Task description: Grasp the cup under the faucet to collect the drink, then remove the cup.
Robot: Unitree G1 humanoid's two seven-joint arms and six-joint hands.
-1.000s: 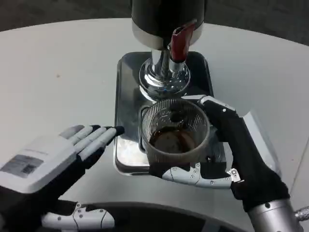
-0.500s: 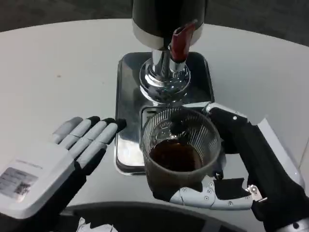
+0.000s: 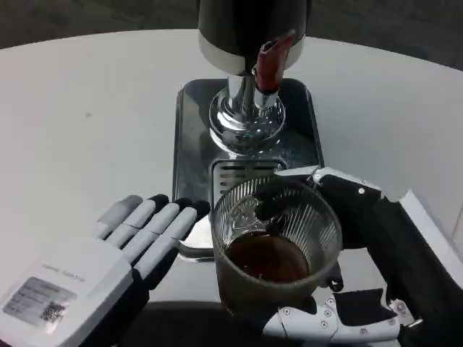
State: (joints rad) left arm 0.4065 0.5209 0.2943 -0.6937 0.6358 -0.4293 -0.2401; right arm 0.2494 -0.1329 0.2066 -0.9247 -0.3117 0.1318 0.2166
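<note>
A ribbed clear cup [image 3: 275,242] with dark drink in its bottom is gripped by my right hand [image 3: 362,267], whose fingers wrap its right and near sides. The cup is near the front edge of the metal drip tray [image 3: 194,137], well in front of the dispenser's faucet with its red lever [image 3: 269,61]. My left hand [image 3: 108,267] is held open in the air at the lower left, fingers stretched out toward the cup, tips just short of it, holding nothing.
The dark dispenser body [image 3: 246,29] stands on a chrome base [image 3: 246,119] at the back of the tray. The slotted drain grate [image 3: 242,170] shows just behind the cup. White table [image 3: 87,108] spreads out on both sides.
My right hand has drawn the cup toward me, away from the faucet and off the grate. The left hand has shifted right, its fingers closer to the cup.
</note>
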